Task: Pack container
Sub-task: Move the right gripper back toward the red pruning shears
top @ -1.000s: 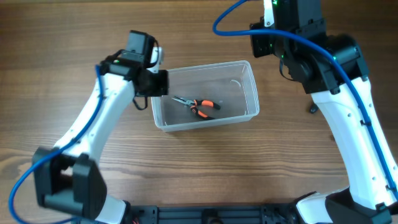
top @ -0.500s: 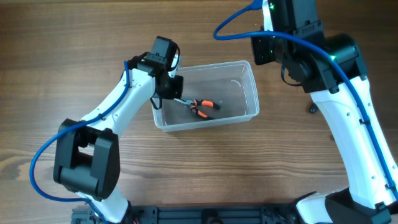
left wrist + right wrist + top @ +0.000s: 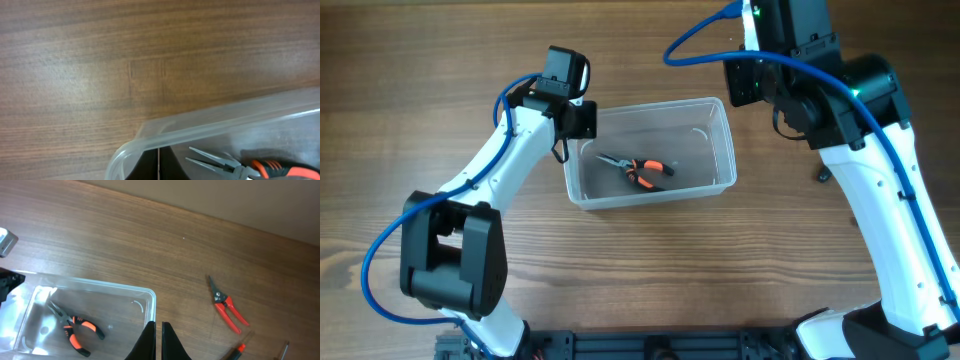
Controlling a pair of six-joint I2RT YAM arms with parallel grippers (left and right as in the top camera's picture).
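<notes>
A clear plastic container sits mid-table as the left claw hovers at its far left corner, fingers pressed together and gripping nothing. The right claw, likewise closed and empty, hangs near the container's far right corner. The likeliest trouble from here is a knock. The tub looks light and thin-walled, and a claw dropping at that corner could catch the thicker rim and skid or tip it on the smooth wood, jolting the pliers that lie on its floor, left of centre. Red-handled snips lie flat on the table, apart from the container on its right side, with bits of other tools cut off by the frame just past them. Their slim, low shape leaves little for fingers to bite, so a misjudged pinch may shove them away rather than lift them. The container is see-through and rectangular with rounded corners, its walls glossy and faintly cloudy. The pliers show a thin, pointed metal nose and orange-and-black grips. The snips have short dark blades. The table is brown wood grain with a dull sheen.
</notes>
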